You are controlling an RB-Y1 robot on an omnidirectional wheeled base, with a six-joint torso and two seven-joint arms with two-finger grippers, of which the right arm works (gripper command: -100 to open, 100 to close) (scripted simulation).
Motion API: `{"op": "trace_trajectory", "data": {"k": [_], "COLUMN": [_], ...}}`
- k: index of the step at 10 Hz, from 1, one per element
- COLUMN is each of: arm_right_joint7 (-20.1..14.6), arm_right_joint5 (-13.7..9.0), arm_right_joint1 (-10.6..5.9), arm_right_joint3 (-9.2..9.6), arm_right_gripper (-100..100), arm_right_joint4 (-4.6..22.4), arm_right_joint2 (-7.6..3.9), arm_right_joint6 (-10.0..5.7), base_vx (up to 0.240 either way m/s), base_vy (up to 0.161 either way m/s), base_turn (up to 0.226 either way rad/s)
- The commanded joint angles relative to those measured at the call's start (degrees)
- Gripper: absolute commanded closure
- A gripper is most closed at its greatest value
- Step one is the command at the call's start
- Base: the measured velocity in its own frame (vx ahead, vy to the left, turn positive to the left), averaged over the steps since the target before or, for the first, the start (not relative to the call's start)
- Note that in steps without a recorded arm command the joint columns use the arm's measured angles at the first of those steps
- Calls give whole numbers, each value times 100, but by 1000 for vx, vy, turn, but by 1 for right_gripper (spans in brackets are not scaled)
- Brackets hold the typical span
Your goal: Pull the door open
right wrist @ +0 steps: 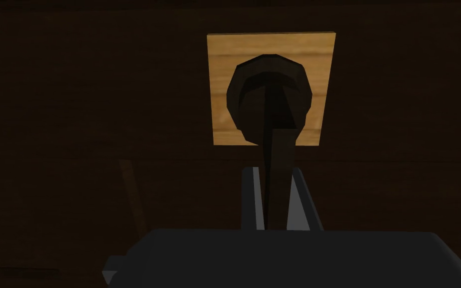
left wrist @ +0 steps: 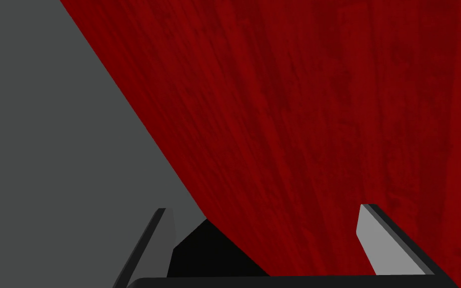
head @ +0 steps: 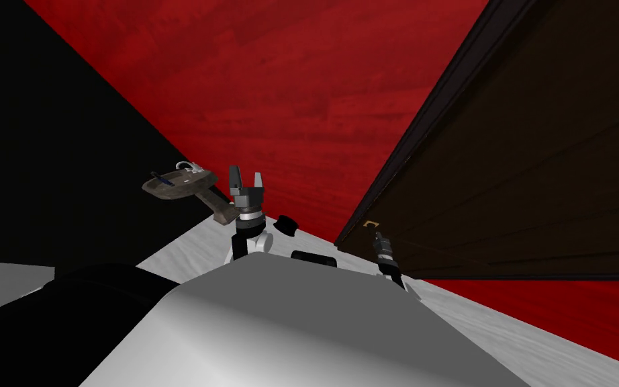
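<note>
The sink (head: 180, 185) stands far left against the black area (head: 46, 134), with a tap (head: 187, 165) at its back rim and a small dark thing (head: 161, 178) in the bowl (too small to name). The dark door (head: 536, 168) stands on the right, beside the red wall (head: 288, 87). The right claw (head: 372, 232) reaches to the door's left edge. Its wrist view adds what the head view leaves tiny: fingers (right wrist: 253, 200) clenched on the dark handle (right wrist: 269, 95), which juts from a tan square plate (right wrist: 222, 120). The left claw (head: 246, 173) is raised in the middle, released and holding nothing, and faces the red wall
</note>
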Motion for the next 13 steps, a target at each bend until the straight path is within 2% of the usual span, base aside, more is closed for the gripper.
{"op": "trace_trajectory", "data": {"k": [1,6,7,8,10,11,13], "arm_right_joint7": [-96,-394,-344,-423,-518,-544,-647], "arm_right_joint5": [44,149,134,151,163,166,179], "arm_right_joint1": [108,385,379,483,607,641,777], "arm_right_joint3": [110,388,352,423,498,518,600], "arm_right_gripper": [100,100,100,100,100,100,100], "arm_right_joint4": [-15,-60,-108,-59,-8,6,62], "arm_right_joint2": [-51,-283,-256,-316,-407,-432,-531], "arm_right_joint6": [-118,-465,-376,-549,-772,-833,-1078], "base_vx": [-204,-211,-100,-147,-224,-162,-162], "base_vy": [-39,-63,-28,-50,-67,-41,-50], "base_turn": [117,123,24,146,196,112,150]}}
